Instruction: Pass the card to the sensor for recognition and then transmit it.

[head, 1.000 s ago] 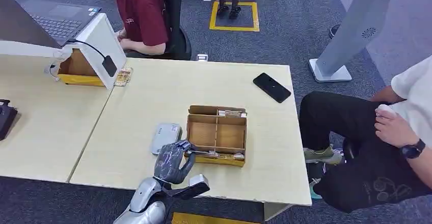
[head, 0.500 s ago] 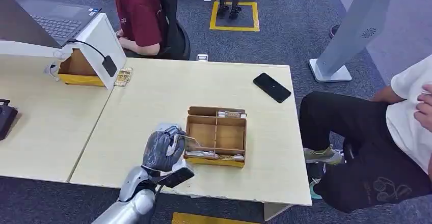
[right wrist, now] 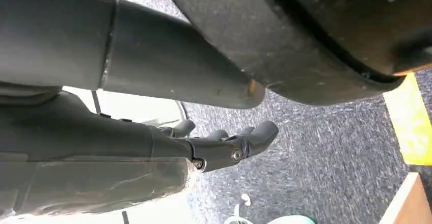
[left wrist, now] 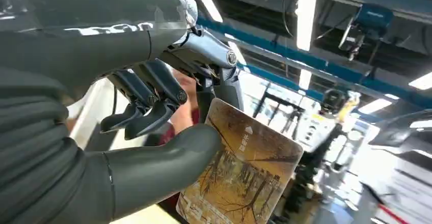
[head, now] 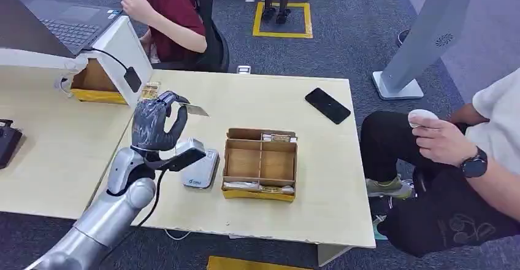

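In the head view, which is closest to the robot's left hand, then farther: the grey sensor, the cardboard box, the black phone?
From the left hand:
1. Sensor, just below and right of it.
2. Box, right of the sensor, mid-table.
3. Phone, by the table's far right edge.

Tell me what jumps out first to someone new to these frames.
The left hand, raised above the table's left part, pinches a card between thumb and fingers; the left wrist view shows a brown tree picture on it. Below it lies the grey sensor, beside a cardboard box with compartments. A black phone lies near the far right corner.
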